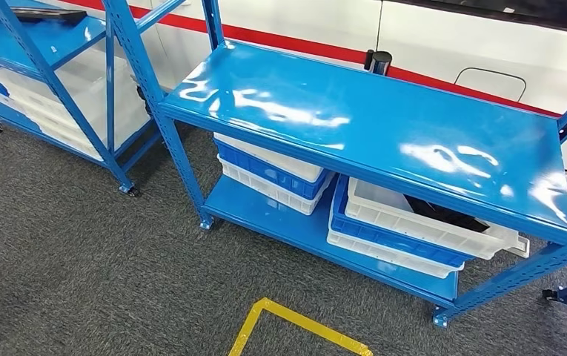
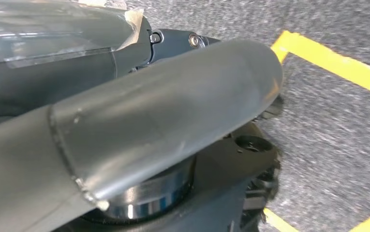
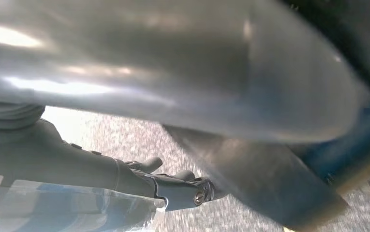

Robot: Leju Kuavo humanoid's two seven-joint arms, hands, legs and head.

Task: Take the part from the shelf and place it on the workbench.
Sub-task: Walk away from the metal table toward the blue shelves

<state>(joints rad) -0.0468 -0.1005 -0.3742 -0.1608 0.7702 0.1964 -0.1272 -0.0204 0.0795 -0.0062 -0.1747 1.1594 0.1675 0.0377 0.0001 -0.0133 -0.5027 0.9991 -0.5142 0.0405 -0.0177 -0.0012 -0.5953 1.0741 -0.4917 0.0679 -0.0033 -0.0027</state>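
the robot's own grey hand and arm parts lie across both wrist views, the left robot hand [image 2: 139,53] and right robot hand [image 3: 173,186] empty above grey carpet; each grip's closure cannot be told. blue shelf [image 1: 384,126] stands ahead.

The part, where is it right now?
Neither wrist view shows a held part; a black part lies on the blue shelf at the far left.

No text, label, brand or number can be read in any view. The only marking is plain yellow tape [image 1: 295,324] on the grey carpet [image 1: 80,259], without lettering, and a red stripe [image 1: 302,43] along the white vehicle.
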